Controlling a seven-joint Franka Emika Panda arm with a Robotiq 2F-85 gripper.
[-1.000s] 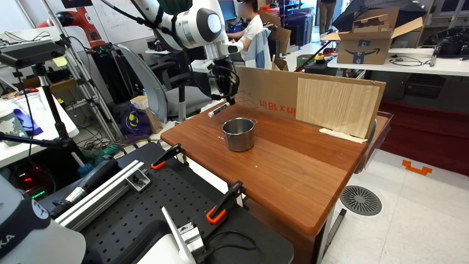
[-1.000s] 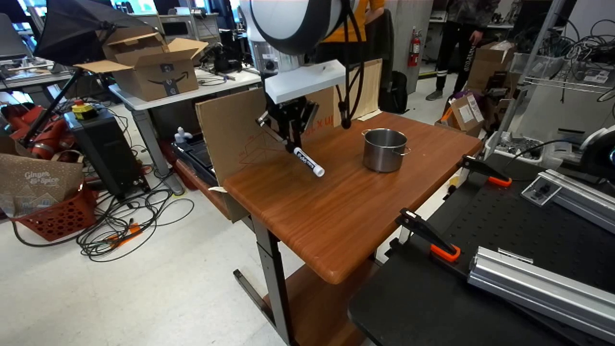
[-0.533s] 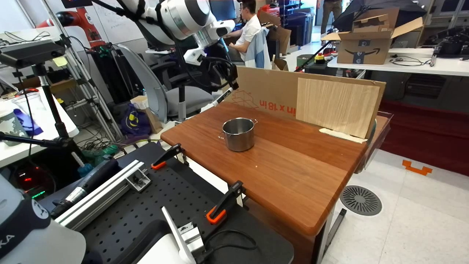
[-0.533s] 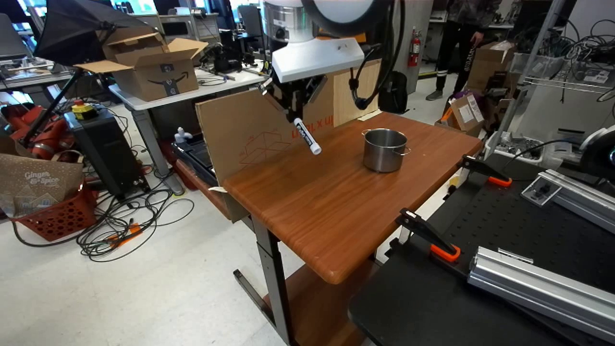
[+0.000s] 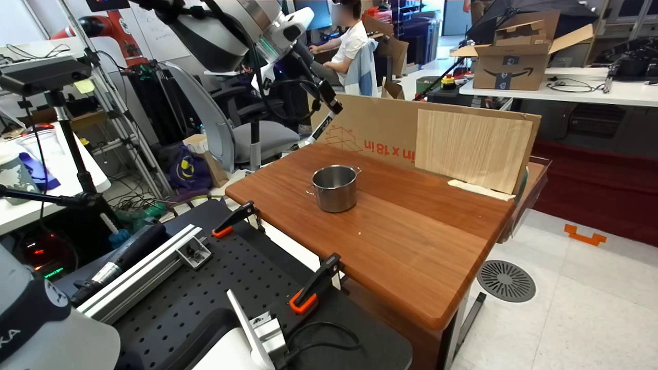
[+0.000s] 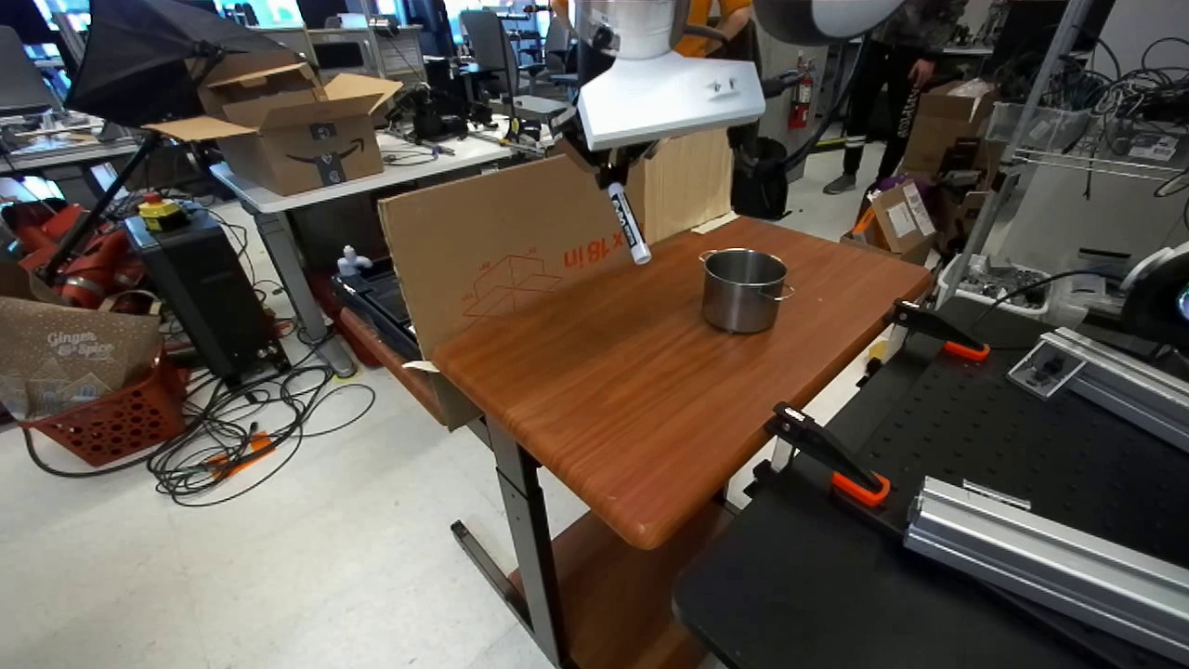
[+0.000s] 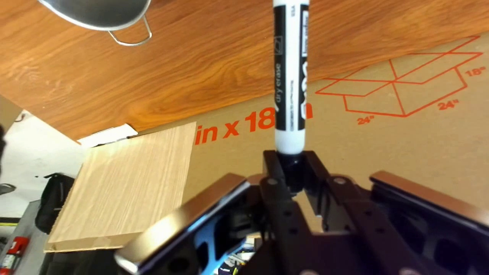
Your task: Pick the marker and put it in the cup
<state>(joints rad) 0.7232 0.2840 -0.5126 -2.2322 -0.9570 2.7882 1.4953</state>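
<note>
In an exterior view, left to right: a cardboard panel (image 6: 502, 223) stands along the far edge of the table (image 6: 594, 409) and bounds that side. The gripper (image 6: 610, 177) hangs in front of the panel, fingers drawn together on the dark end of the marker (image 6: 629, 223). The marker is raised above the table, apart from the cup (image 6: 738, 302), with open air between. The cup stands upright inside the edges of the table; the surface extends from its left side to the rounded near corner. Beyond the right edge, across a gap, a black bench (image 6: 817, 576) carries two clamps (image 6: 822, 443) at its border.

In both exterior views the marker's long axis is tilted, with the white free end directed downward. In the wrist view, the cup, cut off by the frame, lies top left; the marker's long axis runs almost vertically from the fingertips to the top border, which crops its white end.
</note>
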